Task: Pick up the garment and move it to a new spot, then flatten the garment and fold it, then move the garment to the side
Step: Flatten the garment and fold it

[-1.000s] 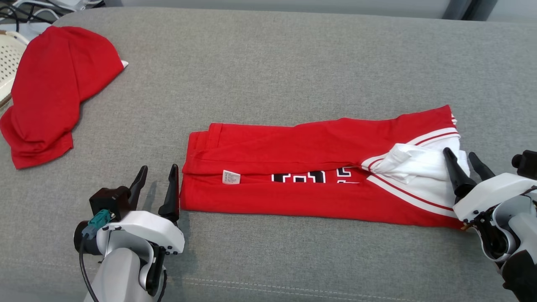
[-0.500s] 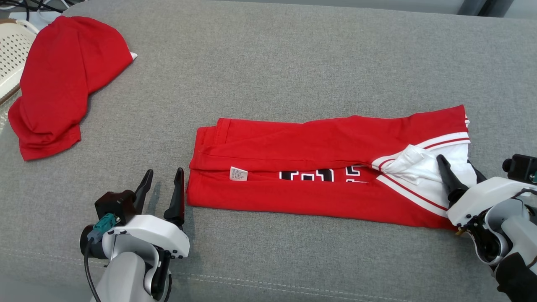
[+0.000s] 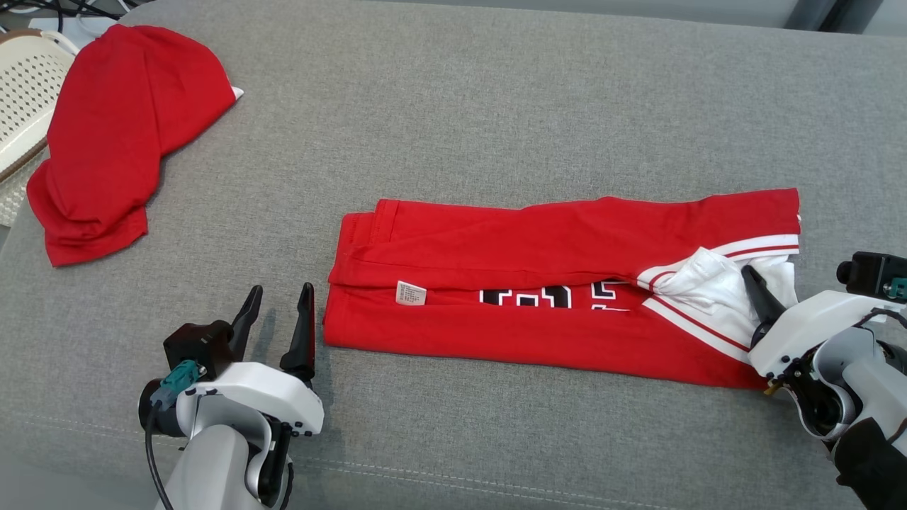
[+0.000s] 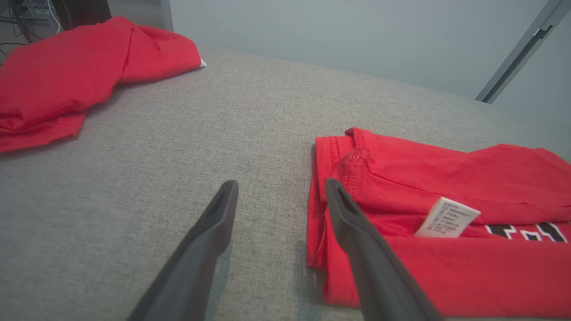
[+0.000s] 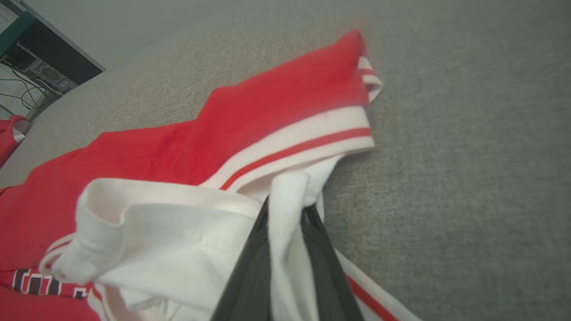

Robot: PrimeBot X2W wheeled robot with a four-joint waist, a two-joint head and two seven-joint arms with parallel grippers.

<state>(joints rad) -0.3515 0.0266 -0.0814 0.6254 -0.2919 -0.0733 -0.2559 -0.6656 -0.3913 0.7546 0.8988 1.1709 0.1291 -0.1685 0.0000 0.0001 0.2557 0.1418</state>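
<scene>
The garment [image 3: 538, 280] is a red jersey with white trim, folded into a long strip across the grey cushion; it also shows as the garment [image 4: 446, 223] and the garment [image 5: 223, 147]. My right gripper [image 3: 762, 290] is at its right end, shut on the white cloth of the collar part, which is pinched between the fingers [image 5: 250, 267]. My left gripper [image 3: 280, 312] stands open just left of the garment's left edge, its right finger [image 4: 357, 232] touching or nearly touching the hem.
A second red garment [image 3: 106, 134] lies bunched at the far left of the cushion, also seen as the red garment [image 4: 76, 76]. A white perforated basket [image 3: 21, 92] sits beyond it at the left edge. Grey cushion [image 3: 460, 106] stretches behind the jersey.
My right gripper has shut on the white cloth at the garment's right end. The camera has shifted a little. The left gripper holds its place, open.
</scene>
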